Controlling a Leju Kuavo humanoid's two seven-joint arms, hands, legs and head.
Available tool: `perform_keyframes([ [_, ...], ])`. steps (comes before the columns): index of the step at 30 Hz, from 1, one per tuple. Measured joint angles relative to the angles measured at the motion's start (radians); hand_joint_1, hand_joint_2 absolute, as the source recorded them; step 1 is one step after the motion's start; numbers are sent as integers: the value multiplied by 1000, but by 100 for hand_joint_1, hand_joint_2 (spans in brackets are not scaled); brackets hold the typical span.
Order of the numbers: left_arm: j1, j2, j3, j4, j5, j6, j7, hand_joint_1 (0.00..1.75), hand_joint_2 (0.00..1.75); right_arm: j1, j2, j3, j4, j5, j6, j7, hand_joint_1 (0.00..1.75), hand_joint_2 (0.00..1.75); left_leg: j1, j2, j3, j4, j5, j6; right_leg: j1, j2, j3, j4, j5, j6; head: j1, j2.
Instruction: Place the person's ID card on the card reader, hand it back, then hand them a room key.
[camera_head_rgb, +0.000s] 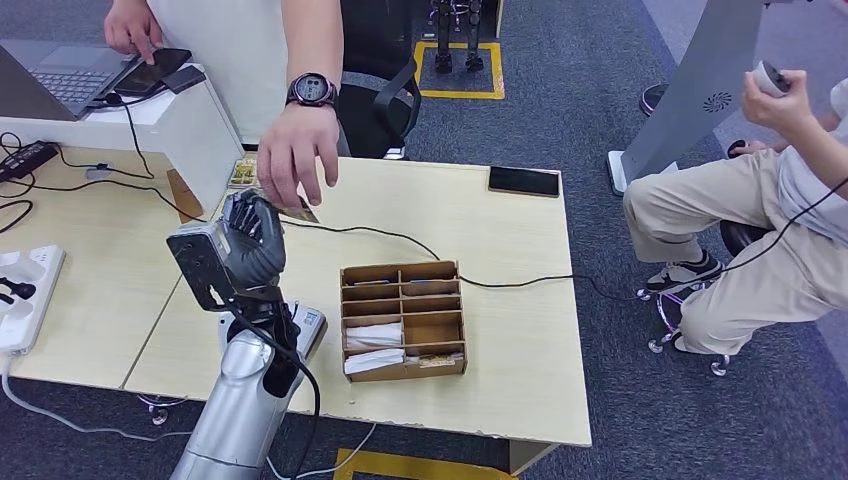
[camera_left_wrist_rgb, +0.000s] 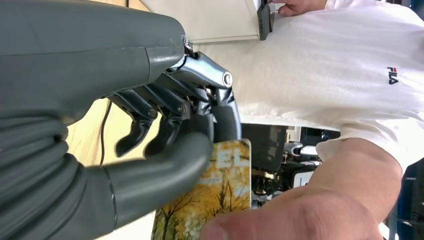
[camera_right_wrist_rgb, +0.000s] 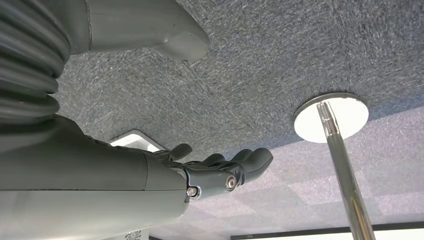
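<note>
Left hand (camera_head_rgb: 252, 240) is up above the worktop (camera_head_rgb: 520, 330), pinching the yellow card (camera_left_wrist_rgb: 215, 195) between thumb and fingers while the person's hand (camera_head_rgb: 292, 160) takes its far end. Right hand (camera_right_wrist_rgb: 220, 172) hangs over carpet, fingers loosely extended, holding nothing.

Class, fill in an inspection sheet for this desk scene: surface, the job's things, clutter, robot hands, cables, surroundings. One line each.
Surface: pale wooden table, a second table butted on its left.
Job's things: card with a yellow tree picture, pinched by the left robot hand; a person's hand reaches onto it. Wooden tray of compartments, some holding cards. Card reader: cannot tell which item it is.
Clutter: black phone at the far edge; laptop on a white box.
Robot hands: left raised, gripping the card; right robot hand hangs over carpet, fingers nearly straight, holding nothing.
Cables: black cable crosses the table; power strip at left.
Surroundings: grey carpet, seated person at right.
</note>
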Motion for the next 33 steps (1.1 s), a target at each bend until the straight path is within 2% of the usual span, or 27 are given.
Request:
perform_keyframes([
  [8, -2, 0, 0, 2, 37, 27, -17, 0, 175, 0, 0, 0, 1, 1, 0, 7, 0, 175, 0, 0, 0, 0, 0, 0, 0, 0, 0, 0, 0, 0, 0, 0],
  [19, 6, 0, -3, -20, 69, 10, -46, 0, 175, 0, 0, 0, 1, -6, 0, 14, 0, 175, 0, 0, 0, 0, 0, 0, 0, 0, 0, 0, 0, 0, 0, 0],
  [33, 122, 2, -85, -159, 22, 0, -125, 0, 175, 2, 0, 0, 0, -49, 0, 18, 0, 175, 0, 0, 0, 0, 0, 0, 0, 0, 0, 0, 0, 0, 0, 0],
])
